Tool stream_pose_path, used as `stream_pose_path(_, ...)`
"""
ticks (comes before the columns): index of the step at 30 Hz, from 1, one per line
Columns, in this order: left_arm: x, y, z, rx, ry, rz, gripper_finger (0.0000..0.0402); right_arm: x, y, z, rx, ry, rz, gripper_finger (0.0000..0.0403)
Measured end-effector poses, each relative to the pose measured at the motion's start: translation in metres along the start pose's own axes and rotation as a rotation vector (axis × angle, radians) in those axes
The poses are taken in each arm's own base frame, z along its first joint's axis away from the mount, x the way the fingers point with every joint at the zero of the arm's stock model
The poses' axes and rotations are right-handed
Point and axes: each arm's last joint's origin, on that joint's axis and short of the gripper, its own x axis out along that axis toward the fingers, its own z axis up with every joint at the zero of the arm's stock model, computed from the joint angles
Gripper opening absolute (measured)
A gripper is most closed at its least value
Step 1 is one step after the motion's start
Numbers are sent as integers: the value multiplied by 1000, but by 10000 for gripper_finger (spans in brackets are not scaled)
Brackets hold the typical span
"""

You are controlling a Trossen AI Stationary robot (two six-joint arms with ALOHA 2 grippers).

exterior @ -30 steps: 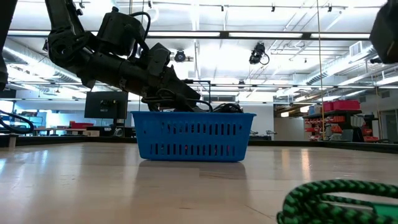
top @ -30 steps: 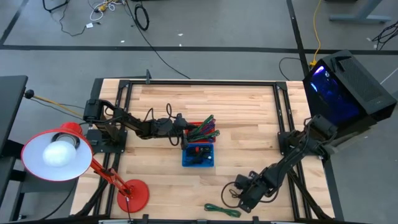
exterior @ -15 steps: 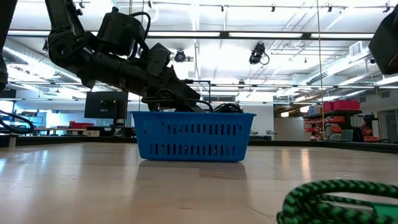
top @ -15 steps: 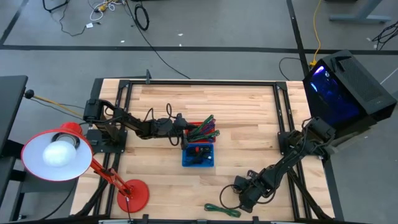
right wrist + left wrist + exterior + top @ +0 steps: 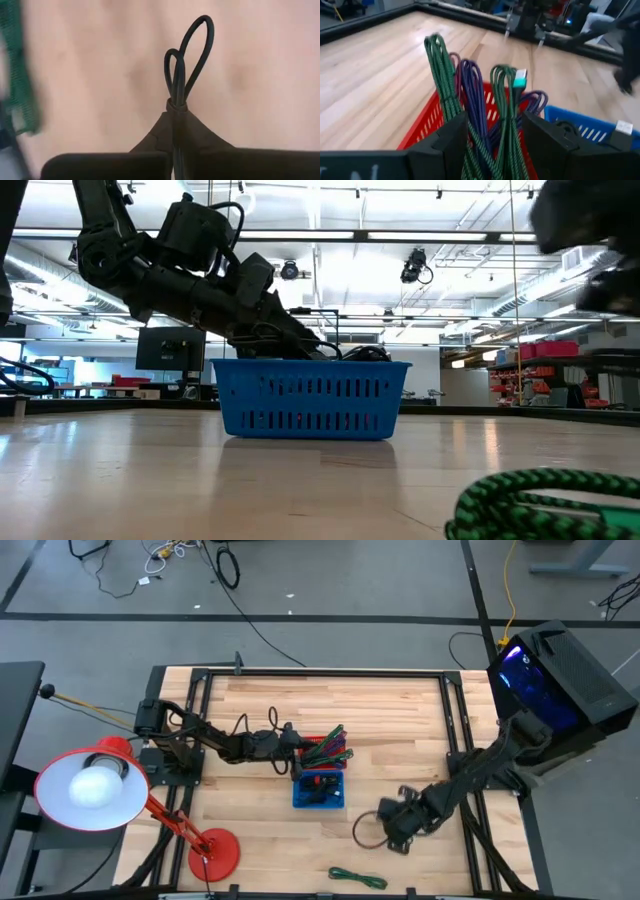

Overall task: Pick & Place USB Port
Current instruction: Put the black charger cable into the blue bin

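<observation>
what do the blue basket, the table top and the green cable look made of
Blue basket: looks like molded plastic, with slotted walls and a slight sheen. Table top: light wood planks with visible grain and seams, smooth finish. Green cable: seems to have a woven fabric jacket, judging by its braided texture.

Overhead camera looks straight down; table-level camera faces the same blue basket (image 5: 320,791).

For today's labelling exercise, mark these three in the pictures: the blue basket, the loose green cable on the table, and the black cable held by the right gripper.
blue basket (image 5: 310,400): low view, front slotted wall.
green cable (image 5: 358,878): high view, middle of the coil.
black cable (image 5: 192,47): right wrist view, the larger loop's right side.
</observation>
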Motion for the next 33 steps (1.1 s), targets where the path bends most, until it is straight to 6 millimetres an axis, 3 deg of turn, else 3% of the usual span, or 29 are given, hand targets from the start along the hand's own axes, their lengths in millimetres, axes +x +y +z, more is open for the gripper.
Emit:
stream_pose_path(8, 0, 1, 0, 0, 3, 13, 190, -46, -32, 43, -38, -348, -18, 8)
stream_pose_path(14, 0, 1, 0, -1, -3, 19, 190, -54, -40, 86, -152, -580, 81, 8)
stream_pose_path(25, 0, 1, 1, -5, -12, 20, 190, -29, -72, 137, -222, -700, 70, 6)
stream_pose_path(33, 0, 1, 1, -5, -15, 30, 190, -1, -80, 150, -249, -658, 147, 6)
